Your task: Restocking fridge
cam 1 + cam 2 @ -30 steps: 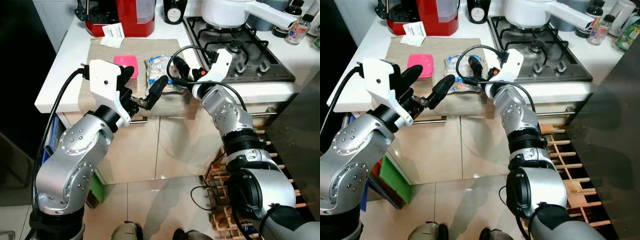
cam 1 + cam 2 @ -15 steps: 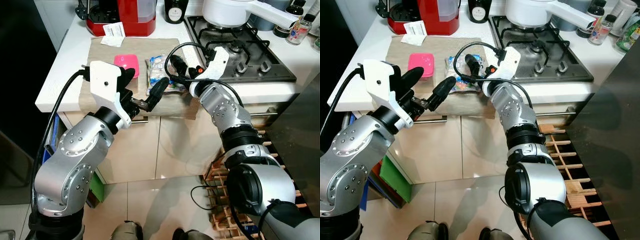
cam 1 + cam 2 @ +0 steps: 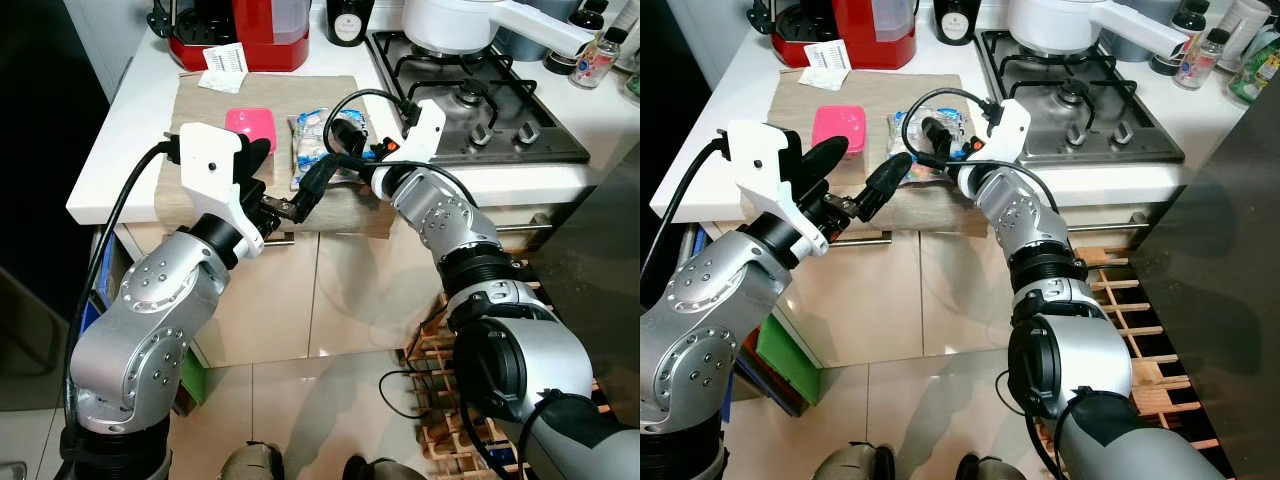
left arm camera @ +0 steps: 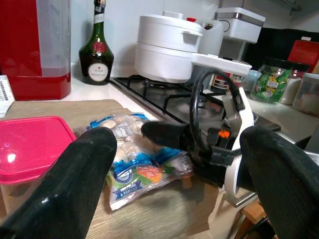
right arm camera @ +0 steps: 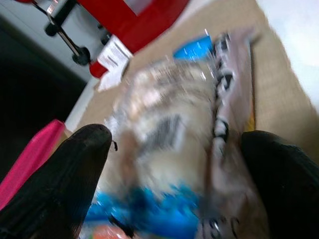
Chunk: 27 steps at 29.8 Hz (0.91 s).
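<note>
Snack bag [image 3: 318,146] lies on the beige mat [image 3: 210,120] on the white desk [image 3: 120,130], beside a pink-lidded box [image 3: 250,124] — red coffee machine [image 3: 240,30] behind. Right claw [image 5: 169,144] is spread around the bag; left claw [image 3: 290,185] hovers released at the desk edge.

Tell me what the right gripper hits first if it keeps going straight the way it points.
Most likely the clear food bag on the mat: the right gripper points straight at it with fingers open on either side, and nothing lies between.

Snack bag [image 5: 174,149] blurred; label unreadable, edges cut off.
</note>
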### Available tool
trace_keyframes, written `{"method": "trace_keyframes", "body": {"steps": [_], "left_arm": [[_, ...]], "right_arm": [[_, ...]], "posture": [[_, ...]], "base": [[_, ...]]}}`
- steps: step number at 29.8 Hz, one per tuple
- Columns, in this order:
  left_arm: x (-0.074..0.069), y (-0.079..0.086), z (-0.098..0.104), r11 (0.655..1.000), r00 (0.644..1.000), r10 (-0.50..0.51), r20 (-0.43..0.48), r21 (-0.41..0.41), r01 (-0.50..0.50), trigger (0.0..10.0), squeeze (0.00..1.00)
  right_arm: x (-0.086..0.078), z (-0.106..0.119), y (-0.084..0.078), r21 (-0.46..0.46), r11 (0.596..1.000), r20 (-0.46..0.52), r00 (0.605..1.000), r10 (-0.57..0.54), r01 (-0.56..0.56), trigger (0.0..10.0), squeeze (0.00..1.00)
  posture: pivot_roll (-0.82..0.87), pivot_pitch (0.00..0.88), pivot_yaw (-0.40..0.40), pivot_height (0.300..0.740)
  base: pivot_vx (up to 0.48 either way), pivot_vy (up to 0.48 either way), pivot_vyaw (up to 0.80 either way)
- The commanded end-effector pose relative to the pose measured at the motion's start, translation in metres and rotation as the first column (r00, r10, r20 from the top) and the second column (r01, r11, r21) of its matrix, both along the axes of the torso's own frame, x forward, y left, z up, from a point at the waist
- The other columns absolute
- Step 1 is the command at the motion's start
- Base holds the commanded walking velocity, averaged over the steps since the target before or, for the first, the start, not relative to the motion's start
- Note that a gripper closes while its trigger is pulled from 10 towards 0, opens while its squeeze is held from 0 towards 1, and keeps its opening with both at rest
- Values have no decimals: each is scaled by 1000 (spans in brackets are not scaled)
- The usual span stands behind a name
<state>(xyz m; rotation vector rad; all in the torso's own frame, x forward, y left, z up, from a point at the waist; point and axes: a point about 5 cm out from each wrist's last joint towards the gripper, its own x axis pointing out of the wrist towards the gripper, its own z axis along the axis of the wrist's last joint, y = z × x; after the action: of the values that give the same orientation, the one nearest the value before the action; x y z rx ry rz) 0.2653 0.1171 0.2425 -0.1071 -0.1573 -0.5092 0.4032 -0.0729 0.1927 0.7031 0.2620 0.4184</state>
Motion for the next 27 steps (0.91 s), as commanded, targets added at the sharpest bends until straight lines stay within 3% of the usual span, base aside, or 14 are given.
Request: {"method": "trace_keyframes", "body": {"steps": [1,5,6,7,8,9,10,27], "left_arm": [[0,-1,2,1000,1000,-6,-2,-2,6,10000,0],[1,0,3,1000,1000,-4,-4,-5,4,10000,0],[2,0,4,1000,1000,-3,-7,-11,3,10000,0],[2,0,4,1000,1000,-3,-7,-12,3,10000,0],[2,0,4,1000,1000,-3,-7,-13,3,10000,0],[2,0,4,1000,1000,-4,-8,-13,4,10000,0],[3,0,4,1000,1000,-4,-8,-13,4,10000,0],[4,0,6,1000,1000,-4,-26,-30,3,10000,0]], "right_arm": [[1,2,1,11,1000,-19,1000,10,-10,10000,0],[0,-4,2,8,1000,-53,999,3,-2,9765,0],[-1,-5,3,19,1000,-62,998,12,-11,1804,0],[-1,-5,4,23,999,-64,998,24,-22,235,0],[-1,-5,5,25,999,-65,997,32,-30,235,0],[-2,-5,6,27,999,-63,997,40,-38,1647,0],[-2,-5,7,29,999,-63,997,44,-42,0,0],[-4,-8,16,95,993,-89,993,75,-66,0,0]], "posture": [[127,108,-47,740],[127,110,-46,740],[127,110,-46,740],[127,111,-44,740],[127,111,-44,740],[126,112,-42,740],[126,112,-42,740],[129,128,-39,740]], "base": [[0,0,0],[0,0,0],[0,0,0],[0,0,0],[0,0,0],[0,0,0],[0,0,0],[0,0,0]]}}
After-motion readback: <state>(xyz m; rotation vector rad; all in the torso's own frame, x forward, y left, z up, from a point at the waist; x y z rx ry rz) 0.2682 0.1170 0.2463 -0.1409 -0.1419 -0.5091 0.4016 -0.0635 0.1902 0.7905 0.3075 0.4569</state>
